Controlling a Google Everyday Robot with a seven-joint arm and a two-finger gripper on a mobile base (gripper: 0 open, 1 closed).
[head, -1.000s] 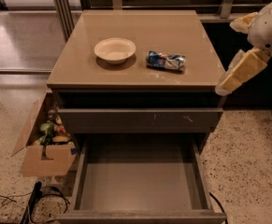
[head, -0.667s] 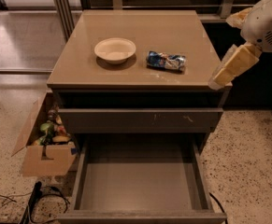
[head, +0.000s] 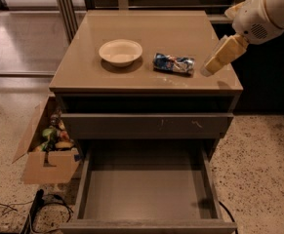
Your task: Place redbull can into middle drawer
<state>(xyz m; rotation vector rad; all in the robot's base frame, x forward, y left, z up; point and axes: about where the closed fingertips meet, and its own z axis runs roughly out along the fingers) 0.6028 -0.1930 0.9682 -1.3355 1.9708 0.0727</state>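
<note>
The redbull can (head: 173, 63), blue and silver and dented, lies on its side on the cabinet top (head: 131, 77), right of centre. My gripper (head: 209, 69) hangs from the white arm (head: 263, 13) at the upper right. It points down and left, just right of the can and well above the top, not touching it. The middle drawer (head: 146, 189) is pulled out wide below, and its flat grey-brown bottom is bare.
A white round bowl (head: 121, 51) stands left of the can. A shut drawer front with pale scuff marks (head: 146, 126) sits above the open drawer. An open cardboard box (head: 46, 147) of small items stands on the floor at left, with cables (head: 39, 208) near it.
My gripper has moved left, from beyond the cabinet's right edge to over the top, close beside the can. The can, the bowl and the drawer have not moved.
</note>
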